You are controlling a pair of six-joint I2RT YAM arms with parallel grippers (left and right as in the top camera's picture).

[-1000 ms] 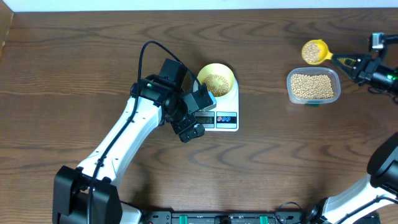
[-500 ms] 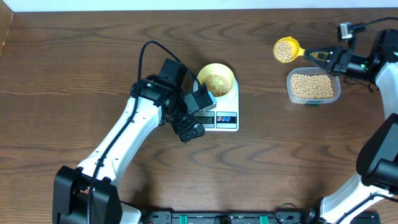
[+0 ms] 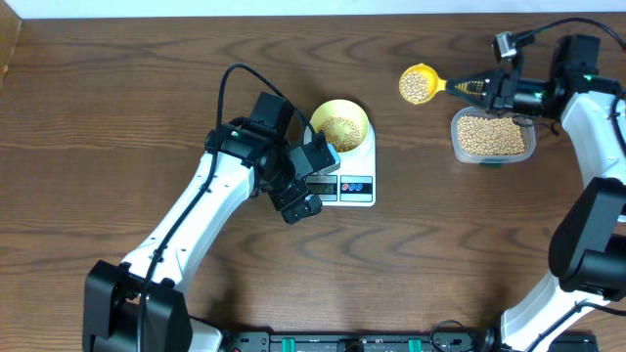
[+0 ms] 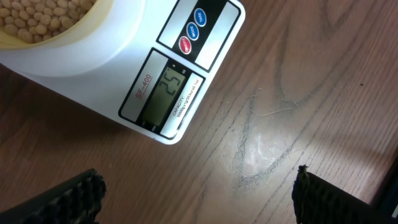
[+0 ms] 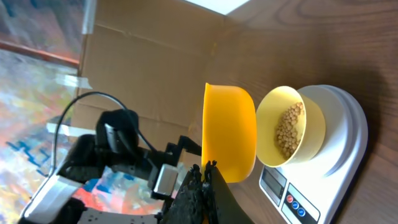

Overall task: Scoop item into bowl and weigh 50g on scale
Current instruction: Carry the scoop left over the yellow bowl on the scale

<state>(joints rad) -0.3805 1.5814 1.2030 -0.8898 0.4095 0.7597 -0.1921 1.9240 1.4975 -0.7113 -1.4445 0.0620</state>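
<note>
Logging pale-yellow bowl (image 3: 339, 125) sitting on the far end of the white scale (image 3: 352, 174), just ahead of the left gripper (image 3: 299, 202). Noting a shallow layer of tan beans (image 3: 340, 130) lying in it, well under the rim. Reading 25 on the display (image 4: 163, 93), directly ahead of the left fingers (image 4: 71, 196) in the left wrist view, with three round buttons (image 4: 192, 31) lined up beyond it. Recording a clear rectangular tub (image 3: 492, 136) resting on the table just under and beside the right gripper (image 3: 476, 87), with beans covering its whole floor. Noting the yellow scoop (image 3: 421, 85) reaching out from the right gripper toward the bowl's side, riding above the table, apart from both tub and bowl, and carrying a load of beans in its cup. Finding the right gripper clamped on the scoop's handle, fingers pressed together around it in the right wrist view. Finding the left gripper spread wide, gripping nothing, and hovering over the wooden table (image 3: 117, 117) at the display end of the scale. Seeing bowl and scale just beyond the scoop's cup from the right wrist camera, not touching it.
</note>
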